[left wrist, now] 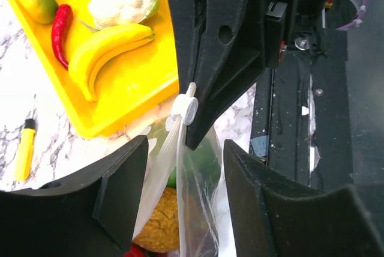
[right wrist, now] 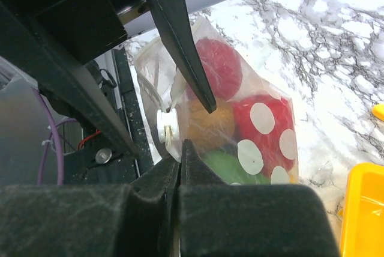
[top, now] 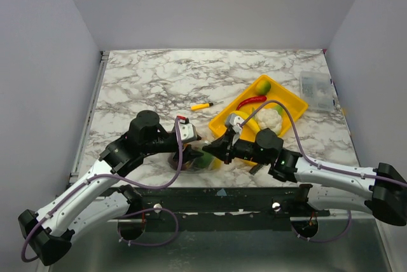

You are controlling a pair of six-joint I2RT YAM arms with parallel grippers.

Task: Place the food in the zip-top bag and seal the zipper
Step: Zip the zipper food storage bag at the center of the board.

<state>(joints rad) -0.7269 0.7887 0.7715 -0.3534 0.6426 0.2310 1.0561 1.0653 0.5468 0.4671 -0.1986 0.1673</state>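
Clear dotted plastic is clenched in your right gripper (right wrist: 181, 152): its fingers are pressed together on the top edge of the zip-top bag (right wrist: 264, 143), just beside the white slider (right wrist: 164, 127) on the zipper. Your left gripper (left wrist: 186, 149) is released, its fingers spread to either side of the bag; you cannot tell whether they touch it. The bag stands on the marble table (top: 146, 81) near the front edge, between your two arms, holding red, orange-brown and green food (right wrist: 219, 68). In the yellow tray (left wrist: 129, 98) just beyond it lie a banana (left wrist: 105, 50), a cauliflower (left wrist: 120, 2), a red pepper (left wrist: 60, 26) and a yellow-green fruit (left wrist: 36, 2). A yellow stick (left wrist: 24, 149) lies on the marble beside the tray.
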